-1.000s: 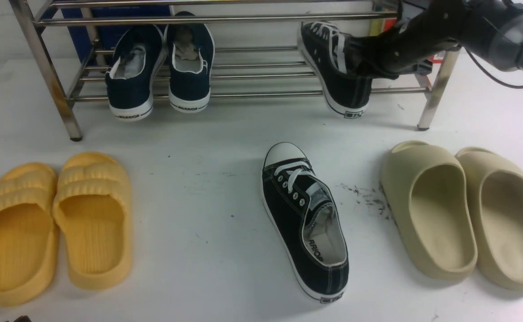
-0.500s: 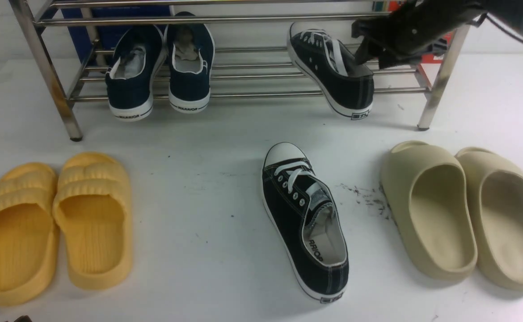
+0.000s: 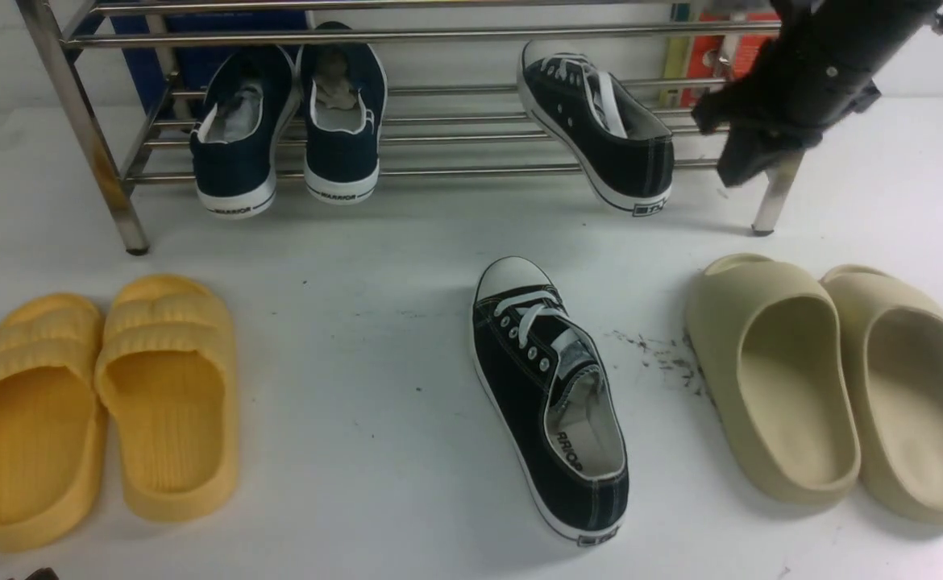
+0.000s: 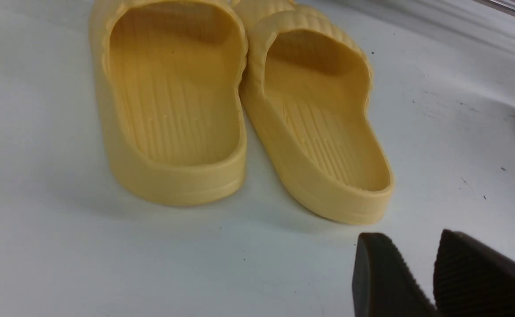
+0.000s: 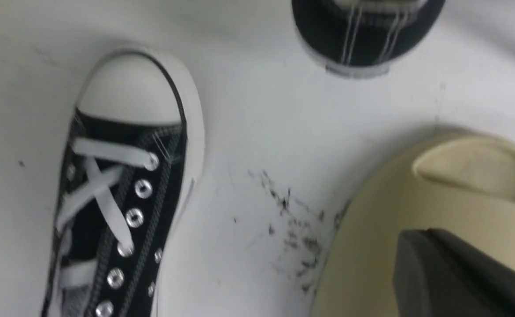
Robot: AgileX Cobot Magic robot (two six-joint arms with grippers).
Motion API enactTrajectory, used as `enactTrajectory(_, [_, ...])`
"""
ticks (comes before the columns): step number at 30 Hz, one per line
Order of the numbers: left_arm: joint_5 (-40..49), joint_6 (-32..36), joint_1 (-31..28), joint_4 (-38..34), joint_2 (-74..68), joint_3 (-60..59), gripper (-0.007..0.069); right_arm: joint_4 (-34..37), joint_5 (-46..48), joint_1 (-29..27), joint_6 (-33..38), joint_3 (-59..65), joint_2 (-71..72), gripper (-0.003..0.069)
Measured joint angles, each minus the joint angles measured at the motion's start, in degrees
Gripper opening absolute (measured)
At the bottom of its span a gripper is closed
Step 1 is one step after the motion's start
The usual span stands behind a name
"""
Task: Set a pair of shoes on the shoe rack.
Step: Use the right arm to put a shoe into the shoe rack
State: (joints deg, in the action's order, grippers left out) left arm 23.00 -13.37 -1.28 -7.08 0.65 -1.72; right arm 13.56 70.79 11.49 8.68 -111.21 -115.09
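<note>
One black canvas sneaker lies slanted on the lower bars of the steel shoe rack, toe inward and heel over the front bar; its heel shows in the right wrist view. The other black sneaker stands on the white table in front of the rack, also seen in the right wrist view. My right gripper hangs empty by the rack's right front leg, to the right of the racked sneaker, its fingers pressed together. My left gripper is slightly open and empty, low over the table near the yellow slippers.
Two navy WARRIOR slip-ons sit on the rack's left part. Yellow slippers lie front left, also in the left wrist view. Beige slippers lie front right, under my right gripper. Dark scuff marks lie beside them.
My right gripper has let go of the racked sneaker, pulled out to the right and swung down by the rack's leg. The sneaker has settled on the bars.
</note>
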Motion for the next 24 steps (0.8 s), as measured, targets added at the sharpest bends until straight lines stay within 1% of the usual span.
enactTrajectory(2, [0.0,0.0,0.0,0.0,0.0,0.0,0.0206,0.0,-3.1,0.1,0.4,4.9,0.4,-0.0003])
enactTrajectory(5, [0.0,0.0,0.0,0.0,0.0,0.0,0.0209,0.6,-16.9,0.3,0.5,12.5,0.1,-0.0003])
enactTrajectory(8, [0.0,0.0,0.0,0.0,0.0,0.0,0.0213,1.7,-26.6,0.4,1.0,16.3,-0.5,-0.0002])
enactTrajectory(10, [0.0,0.0,0.0,0.0,0.0,0.0,0.0215,2.8,-31.0,0.5,1.9,17.2,-1.3,-0.0002])
enactTrajectory(15, [0.0,0.0,0.0,0.0,0.0,0.0,0.0218,6.8,-35.1,0.5,4.4,17.5,-3.2,-0.0001])
enactTrajectory(18, [0.0,0.0,0.0,0.0,0.0,0.0,0.022,12.6,-36.1,0.5,8.5,17.7,-4.3,0.0001])
enactTrajectory(24, [0.0,0.0,0.0,0.0,0.0,0.0,0.0224,20.7,-39.8,0.5,16.6,17.8,-4.5,0.0004])
